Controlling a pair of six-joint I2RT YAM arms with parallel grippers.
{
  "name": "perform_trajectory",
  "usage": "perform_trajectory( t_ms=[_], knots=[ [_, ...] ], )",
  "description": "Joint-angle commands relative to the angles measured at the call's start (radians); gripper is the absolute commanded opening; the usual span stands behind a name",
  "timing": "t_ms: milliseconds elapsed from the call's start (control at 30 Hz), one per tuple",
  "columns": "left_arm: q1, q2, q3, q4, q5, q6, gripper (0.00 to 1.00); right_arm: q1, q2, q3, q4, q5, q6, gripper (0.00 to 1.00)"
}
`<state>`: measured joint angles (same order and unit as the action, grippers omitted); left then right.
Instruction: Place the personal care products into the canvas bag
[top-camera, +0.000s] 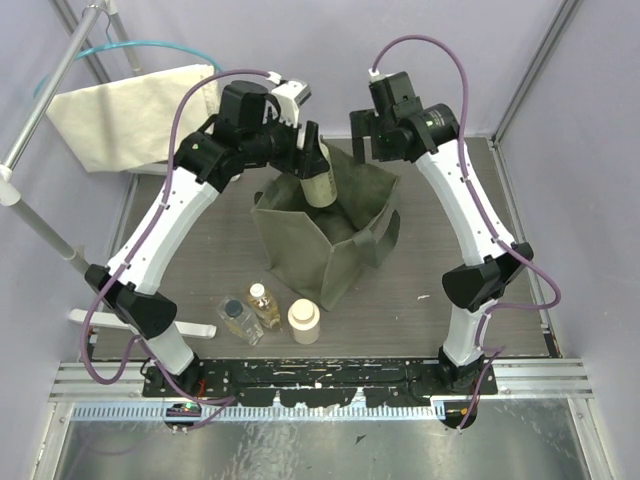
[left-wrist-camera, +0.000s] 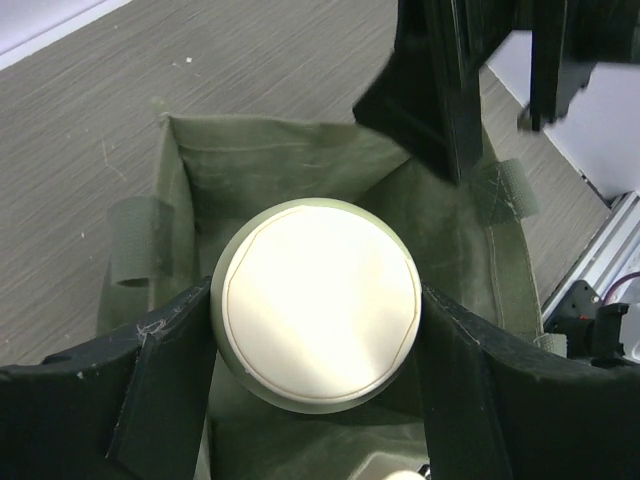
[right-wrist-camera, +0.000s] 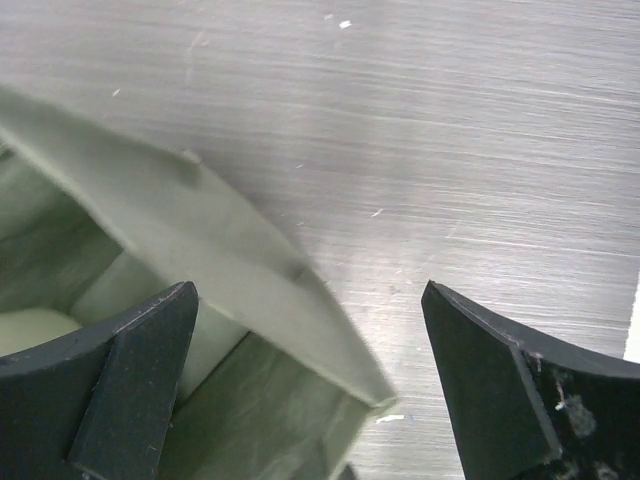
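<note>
Near the bases: clear dark-capped bottle (top-camera: 237, 320), amber white-capped bottle (top-camera: 264, 306) and squat cream bottle (top-camera: 303, 321) wait on the grey tabletop (top-camera: 430, 260). Beyond, the olive-green canvas bag (top-camera: 300, 250) stands open. Left gripper (left-wrist-camera: 318, 330) pinches the body of the olive-yellow cream-capped bottle (top-camera: 318, 185), which is over the opening. Right gripper (right-wrist-camera: 310, 300) is spread astride the far rim. Lower straight between the walls, then release.

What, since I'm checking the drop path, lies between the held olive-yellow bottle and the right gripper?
Only the canvas bag, its open interior and far wall, in the left wrist view; the open right gripper straddles its rim.
</note>
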<state>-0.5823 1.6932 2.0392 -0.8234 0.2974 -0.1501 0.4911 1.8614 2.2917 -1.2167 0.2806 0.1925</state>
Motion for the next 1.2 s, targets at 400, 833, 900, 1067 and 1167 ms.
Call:
perform_trajectory(
  t_ms=[400,833,900,1067,1167],
  knots=[
    [-0.142,0.047,-0.128,0.185,-0.263,0.193,0.00,-0.113,0.018,0.057,0.032,0.076,-0.054,1.00],
    [-0.140,0.166,-0.214,0.257,-0.339,0.162,0.00,-0.129,0.012,0.001,0.058,0.054,-0.060,1.00],
    [-0.139,0.183,-0.221,0.268,-0.332,0.150,0.00,-0.133,0.012,-0.008,0.061,0.053,-0.063,1.00],
    [-0.139,0.243,-0.230,0.261,-0.319,0.125,0.00,-0.150,0.013,-0.021,0.070,0.038,-0.074,1.00],
    [-0.140,0.260,-0.255,0.268,-0.318,0.112,0.01,-0.157,0.012,-0.032,0.077,0.028,-0.081,1.00]
  ],
)
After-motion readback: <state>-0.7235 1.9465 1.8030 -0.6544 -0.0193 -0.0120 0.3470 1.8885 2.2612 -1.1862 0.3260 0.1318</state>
